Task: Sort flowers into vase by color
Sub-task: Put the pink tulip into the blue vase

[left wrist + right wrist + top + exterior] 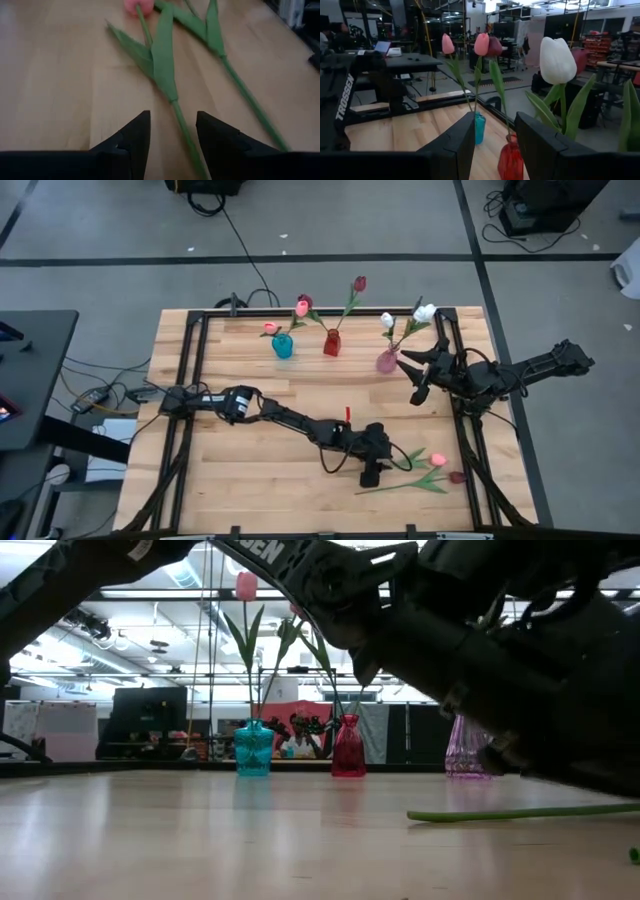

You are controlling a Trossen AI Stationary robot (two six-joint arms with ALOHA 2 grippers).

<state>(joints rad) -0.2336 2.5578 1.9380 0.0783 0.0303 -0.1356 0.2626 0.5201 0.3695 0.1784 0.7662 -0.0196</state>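
Left gripper [172, 135] low over the table, fingers parted astride a pink tulip's stem [182, 130]. Right gripper [417, 380] beside the pink vase [387, 361], fingers parted, empty.

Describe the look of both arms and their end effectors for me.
Both arms are matte black, built of jointed segments. The left arm carries white lettering, seen in the low view; "TROSSEN" in white also shows in the right wrist view. The left end effector and the right end effector each have two dark, wedge-shaped fingers.
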